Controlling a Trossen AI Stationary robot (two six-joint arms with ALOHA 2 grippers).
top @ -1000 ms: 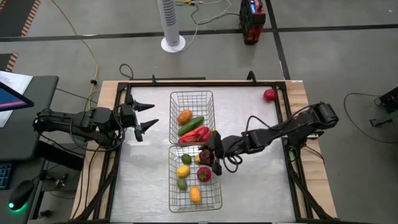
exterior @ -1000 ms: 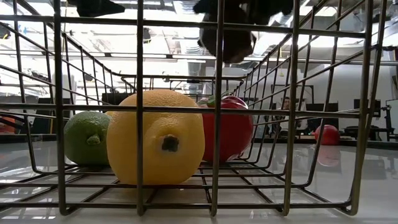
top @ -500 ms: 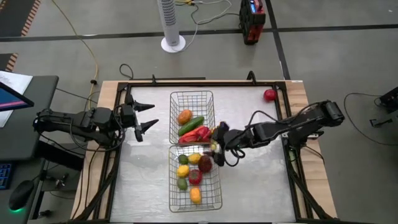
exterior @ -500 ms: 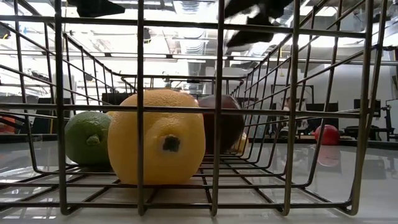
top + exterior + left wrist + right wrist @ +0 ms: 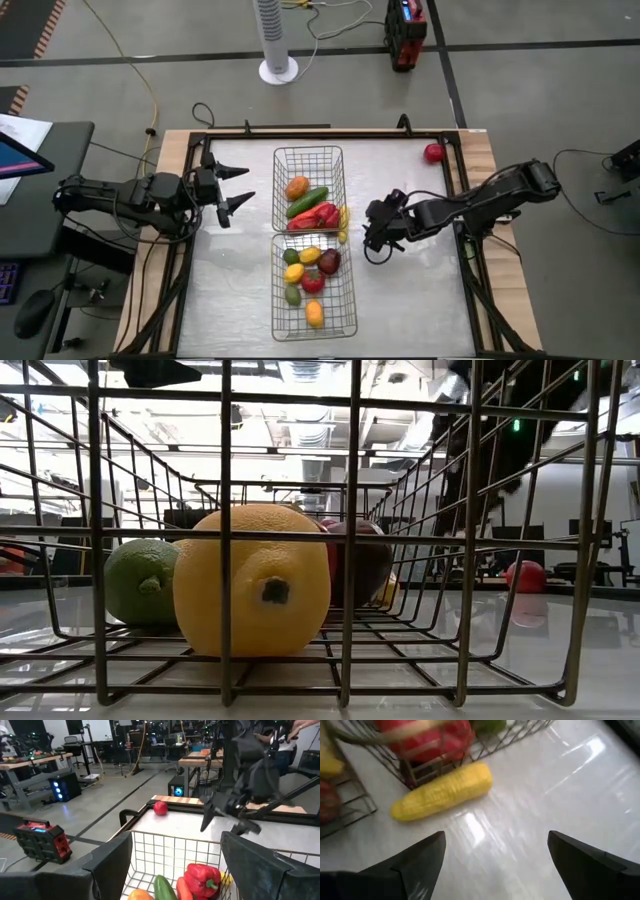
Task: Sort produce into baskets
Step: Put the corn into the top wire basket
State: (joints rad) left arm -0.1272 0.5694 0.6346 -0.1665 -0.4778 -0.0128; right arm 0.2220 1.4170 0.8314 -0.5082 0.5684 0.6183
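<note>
Yellow corn (image 5: 442, 790) lies beside the baskets (image 5: 310, 175), facing the right tool (image 5: 373, 232), spread wide, empty; no writing legible.

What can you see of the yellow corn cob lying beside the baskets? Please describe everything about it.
The corn cob is a small toy, plain yellow, long and rounded, with rows of kernels moulded into a smooth, plastic-looking surface. It lies flat on the white table, outside the far basket, right beside its wire wall; whether it touches the wire is unclear. The open right gripper hovers close by without touching it.
</note>
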